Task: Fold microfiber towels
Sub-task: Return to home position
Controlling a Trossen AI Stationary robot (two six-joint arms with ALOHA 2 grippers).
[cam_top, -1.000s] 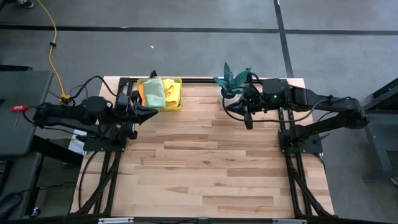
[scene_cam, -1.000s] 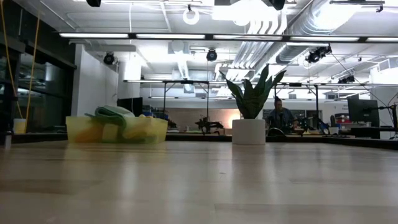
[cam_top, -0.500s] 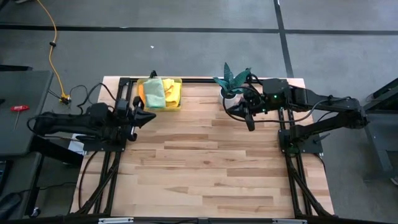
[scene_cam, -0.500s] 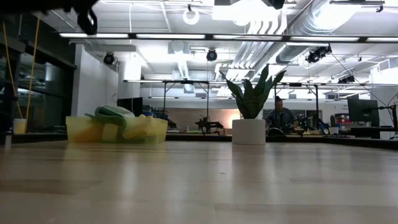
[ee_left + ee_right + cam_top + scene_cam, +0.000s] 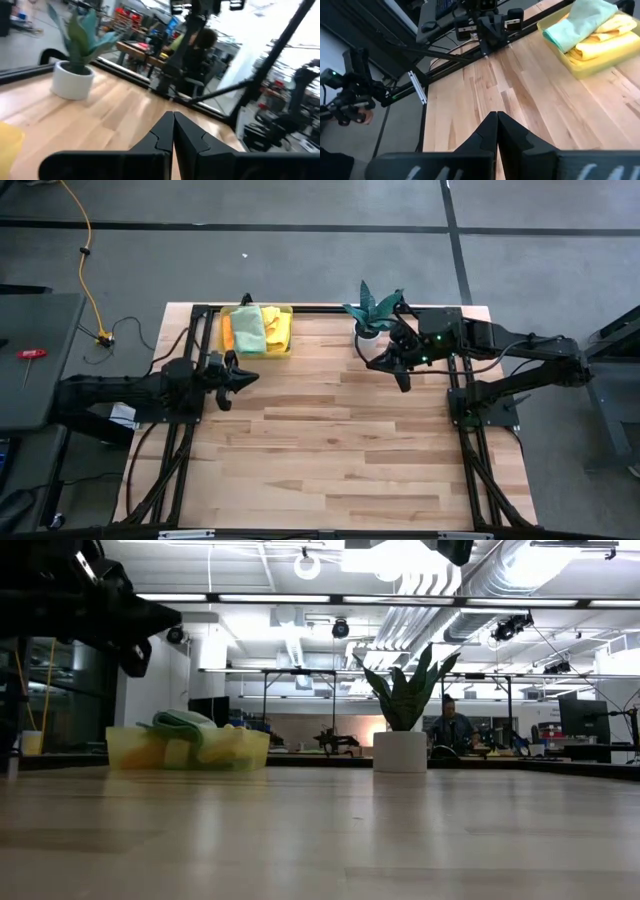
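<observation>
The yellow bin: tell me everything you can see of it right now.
The yellow bin is a rectangular, see-through tub that looks like plastic. It sits flat on the wooden table at the far edge, left of centre. Folded towels fill it and heap above the rim: a light green towel on top, a yellow towel beside it and an orange towel at the left end. The left pincer is close by but not touching it.
</observation>
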